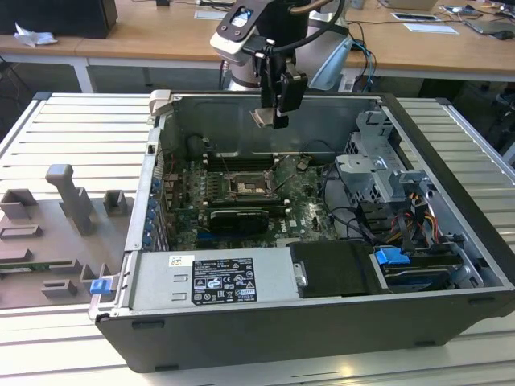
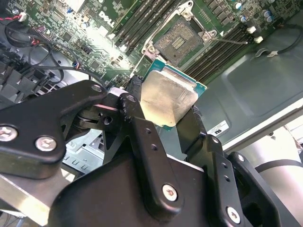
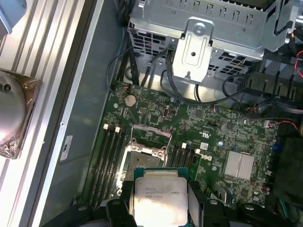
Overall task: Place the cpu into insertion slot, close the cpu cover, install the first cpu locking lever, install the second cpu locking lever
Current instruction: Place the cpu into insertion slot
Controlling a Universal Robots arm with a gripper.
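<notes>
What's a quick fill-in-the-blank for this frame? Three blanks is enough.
The gripper is shut on the ____.
The insertion slot is ____, its contacts bare.
The gripper hangs ____ the green circuit board, clear of it.
Missing words: cpu; empty; above.

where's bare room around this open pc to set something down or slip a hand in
Bare: the ribbed table bordered by the computer case and the grey fixture tray, and the flat power supply top. Crowded: cables and drive cage beside the motherboard, above which the gripper holds the cpu.
</notes>
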